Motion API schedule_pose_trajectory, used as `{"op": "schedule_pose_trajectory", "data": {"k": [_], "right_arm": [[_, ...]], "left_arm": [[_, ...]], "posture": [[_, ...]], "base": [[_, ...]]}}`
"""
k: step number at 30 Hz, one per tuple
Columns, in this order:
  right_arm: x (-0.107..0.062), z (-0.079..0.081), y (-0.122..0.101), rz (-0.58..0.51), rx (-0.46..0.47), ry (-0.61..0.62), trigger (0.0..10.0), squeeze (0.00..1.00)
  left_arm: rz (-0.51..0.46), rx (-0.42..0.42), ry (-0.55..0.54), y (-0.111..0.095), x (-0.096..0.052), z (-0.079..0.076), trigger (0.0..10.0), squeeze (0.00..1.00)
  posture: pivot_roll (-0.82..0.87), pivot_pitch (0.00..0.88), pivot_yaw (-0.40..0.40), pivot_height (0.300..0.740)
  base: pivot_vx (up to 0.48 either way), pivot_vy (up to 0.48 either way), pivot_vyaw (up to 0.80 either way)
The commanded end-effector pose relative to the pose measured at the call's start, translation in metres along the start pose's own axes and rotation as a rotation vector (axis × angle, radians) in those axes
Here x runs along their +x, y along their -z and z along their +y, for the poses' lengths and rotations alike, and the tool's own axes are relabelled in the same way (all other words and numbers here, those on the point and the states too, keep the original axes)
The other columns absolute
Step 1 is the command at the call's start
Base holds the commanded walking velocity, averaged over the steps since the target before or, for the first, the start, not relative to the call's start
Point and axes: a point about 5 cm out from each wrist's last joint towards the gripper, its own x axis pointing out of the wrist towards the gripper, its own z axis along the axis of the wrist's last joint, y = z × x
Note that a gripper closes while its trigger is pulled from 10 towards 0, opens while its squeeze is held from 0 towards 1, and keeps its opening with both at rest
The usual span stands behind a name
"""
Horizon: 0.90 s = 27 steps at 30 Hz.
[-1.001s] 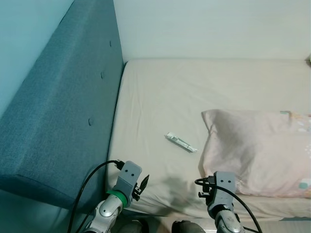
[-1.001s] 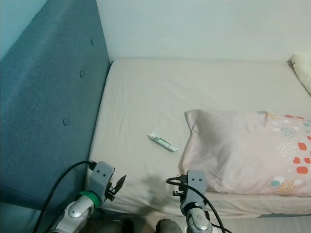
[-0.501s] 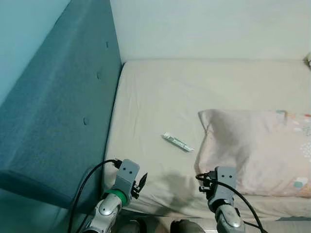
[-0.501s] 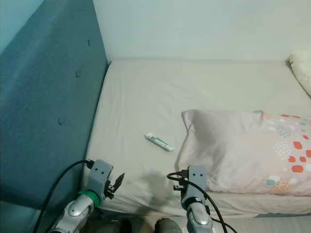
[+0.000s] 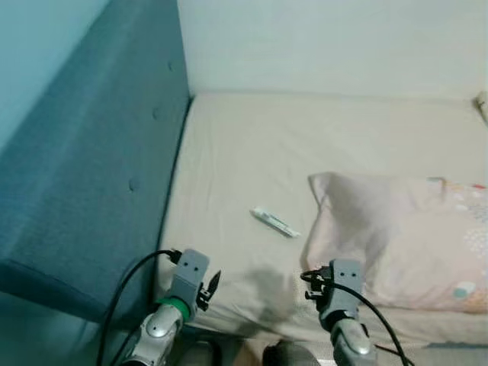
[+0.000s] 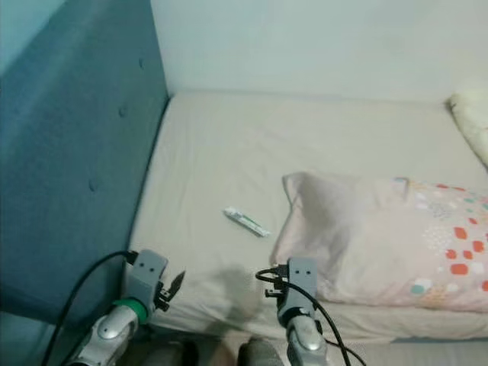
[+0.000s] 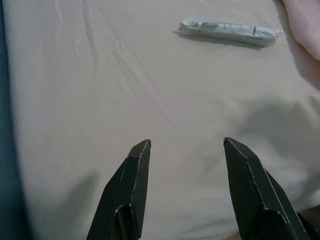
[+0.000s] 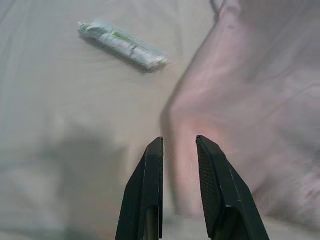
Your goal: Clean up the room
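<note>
Small tube (image 5: 274,222), white with green print, lying flat on the bed (image 5: 244,152). It sits on the bare cream sheet just beside the near left corner of the pillow (image 5: 396,236), apart from it, not touching. Long axis runs on a slant, one end toward the headboard side, the other toward the pillow. In the left wrist view the tube (image 7: 229,31) shows one crimped end and small dark lettering, too fine to read.

Pillow: pale pink, with coloured spots and patches on its right part (image 6: 457,252). It lies across the right half of the bed, with its near edge close to the bed's front edge.

Sheet is wrinkled in shallow folds between tube and bed edge. A soft shadow falls on it near the front edge, between the two arms.

Left tool (image 5: 206,286) hangs over the front left corner of the bed, fingers (image 7: 132,185) spread apart, nothing between them. Well short of the tube.

Right tool (image 8: 179,185) is low at the front edge, pointing at the pillow's near corner; fingers nearly together with a narrow gap, gripping nothing.

Blue padded headboard (image 5: 91,168) with buttons runs along the bed's left side. Pale wall (image 5: 328,46) behind. A second light cushion (image 6: 471,114) shows at the far right.
</note>
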Motion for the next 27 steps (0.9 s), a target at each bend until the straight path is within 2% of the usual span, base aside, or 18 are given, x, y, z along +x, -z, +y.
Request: {"op": "schedule_pose_trajectory", "data": {"k": [1, 18, 22, 27], "right_arm": [[-0.003, -0.002, 0.005, 0.024, 0.008, 0.013, 10.0, 0.0], [0.004, 0.003, -0.003, 0.012, 0.032, 0.003, 10.0, 0.0], [0.011, 0.006, -0.016, -0.03, 0.045, -0.005, 10.0, 0.0], [0.012, 0.005, -0.018, -0.035, 0.044, -0.003, 10.0, 0.0]], "left_arm": [[0.043, -0.033, -0.004, 0.009, -0.003, -0.003, 10.0, 0.0], [0.051, -0.049, -0.042, 0.007, -0.001, 0.004, 10.0, 0.0], [0.051, -0.049, -0.046, 0.006, -0.001, 0.004, 10.0, 0.0], [0.05, -0.044, -0.046, 0.006, -0.001, 0.004, 10.0, 0.0]], "posture": [[0.0, 0.105, 0.062, 0.74], [0.01, 0.121, 0.054, 0.74], [0.01, 0.124, 0.056, 0.72], [0.01, 0.126, 0.058, 0.705]], "base": [[0.0, 0.0, 0.0], [0.0, 0.0, 0.0], [0.0, 0.0, 0.0], [0.0, 0.0, 0.0]]}}
